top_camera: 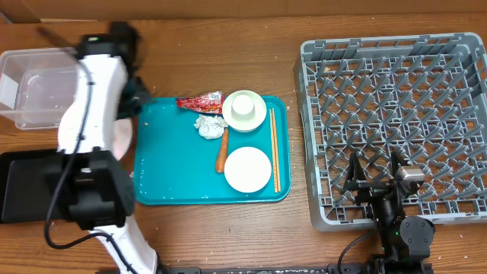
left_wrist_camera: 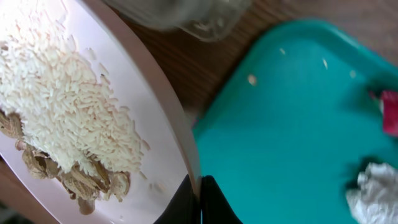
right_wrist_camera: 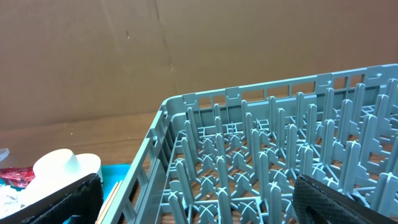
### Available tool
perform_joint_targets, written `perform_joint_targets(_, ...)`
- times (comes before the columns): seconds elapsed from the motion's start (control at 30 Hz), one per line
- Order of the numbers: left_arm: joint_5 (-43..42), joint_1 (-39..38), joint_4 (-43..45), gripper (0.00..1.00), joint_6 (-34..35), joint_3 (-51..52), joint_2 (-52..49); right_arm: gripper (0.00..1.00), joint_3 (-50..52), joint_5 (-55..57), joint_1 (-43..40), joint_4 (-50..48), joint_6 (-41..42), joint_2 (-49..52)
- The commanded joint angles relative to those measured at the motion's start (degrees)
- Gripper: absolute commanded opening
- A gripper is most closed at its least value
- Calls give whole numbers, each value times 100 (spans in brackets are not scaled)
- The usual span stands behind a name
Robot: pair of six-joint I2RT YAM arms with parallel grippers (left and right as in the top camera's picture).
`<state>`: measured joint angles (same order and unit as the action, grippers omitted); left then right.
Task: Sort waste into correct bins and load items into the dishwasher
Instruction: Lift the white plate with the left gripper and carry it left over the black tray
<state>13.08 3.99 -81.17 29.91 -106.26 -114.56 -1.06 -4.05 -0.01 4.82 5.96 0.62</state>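
Observation:
My left gripper (left_wrist_camera: 200, 198) is shut on the rim of the large white plate (left_wrist_camera: 158, 143), which is tilted and carries white rice (left_wrist_camera: 59, 93) and beige scraps (left_wrist_camera: 74, 177). In the overhead view the plate (top_camera: 122, 135) shows under my left arm, between the clear tub (top_camera: 30, 87) and the teal tray (top_camera: 175, 164). On the tray lie a red wrapper (top_camera: 202, 101), a crumpled tissue (top_camera: 209, 125), an orange sausage stick (top_camera: 222, 150), a bowl with a cup in it (top_camera: 243, 110), a small plate (top_camera: 248, 169) and chopsticks (top_camera: 275, 148). My right gripper (top_camera: 377, 186) is open over the grey dish rack (top_camera: 396, 106).
A flat black tray (top_camera: 19, 190) lies at the front left, below the clear tub. The dish rack (right_wrist_camera: 249, 143) fills the right side, its pegs right under my right fingers (right_wrist_camera: 199, 205). A cardboard wall runs behind the table.

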Motion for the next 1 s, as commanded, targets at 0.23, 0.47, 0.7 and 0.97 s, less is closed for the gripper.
perform_joint_targets(0.23, -828, 1513, 282, 4, 94, -160, 243, 100, 59, 52, -33, -20, -2, -46)
perform_joint_targets(0.47, -929, 2098, 516, 4, 76, -146, 238, 100, 59, 52, -33, -20, 0, -46)
perform_joint_targets(0.7, -1746, 2583, 789, 4, -55, -146, 238, 100, 59, 50, -33, -20, 0, -46)
perform_joint_targets(0.97, -2013, 3067, 835, 4, -306, -146, 238, 100, 59, 52, -33, -20, -2, -46)
